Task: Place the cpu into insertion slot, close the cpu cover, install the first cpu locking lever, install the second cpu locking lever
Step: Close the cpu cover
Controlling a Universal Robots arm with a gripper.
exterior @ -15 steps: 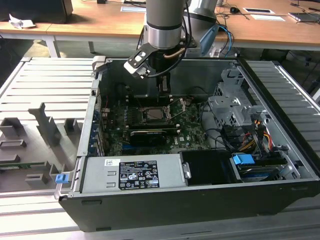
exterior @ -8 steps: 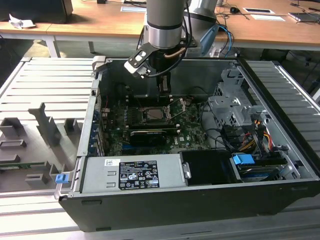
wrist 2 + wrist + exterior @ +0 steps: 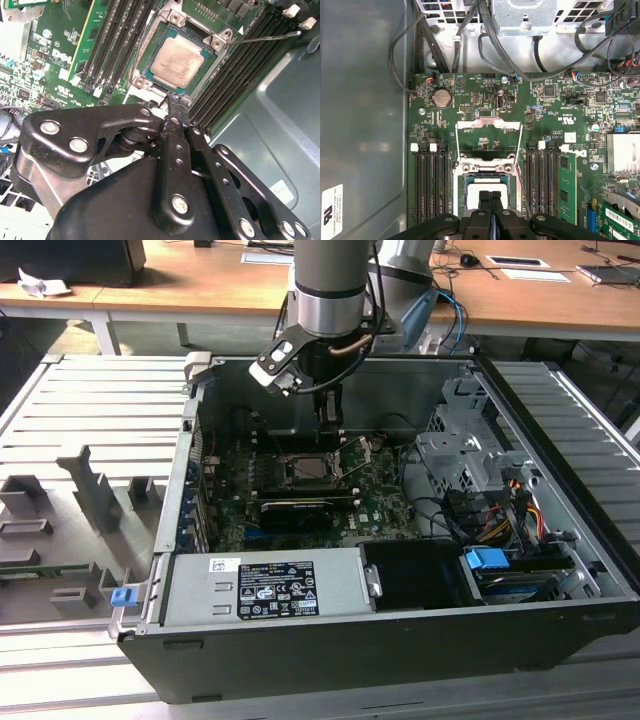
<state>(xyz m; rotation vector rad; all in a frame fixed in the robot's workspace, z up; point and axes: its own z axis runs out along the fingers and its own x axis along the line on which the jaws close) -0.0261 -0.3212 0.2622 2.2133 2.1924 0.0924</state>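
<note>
Second wrist view: nearest the lens, the gripper [image 3: 173,98] is seen w/ fingers [image 3: 176,145] pressed together, nothing held betw. them. The tips are poised right at the edge of the slot [image 3: 220,40]; contact w/ it can't be told. Just past them the cpu [image 3: 177,61] is seated flat in the slot, metal face up. A thin lever [image 3: 265,36] is angled out from one slot corner across the memory slots [image 3: 240,75]. A second wire lever [image 3: 131,75] is bent along the opposite side.

In the first wrist view the closed tips are seen over the cpu's near edge. Beyond the slot the cover [image 3: 489,125] is swung open, off the cpu, w/ green board [image 3: 555,105] visible through its window. Farther on, a coin cell [image 3: 441,98] and black cables [image 3: 485,40] are seen by the board's far edge.

In the exterior view the PSU [image 3: 265,585] is nearest, inside the open PC case [image 3: 400,655]. Next a black card [image 3: 295,508] is seen, then the slot mid-board w/ the gripper over it. The arm [image 3: 330,280] is seen reaching down from above. A grey tray [image 3: 82,544] is set on the exterior view's left, and a wooden desk [image 3: 200,285] is seen behind.
</note>
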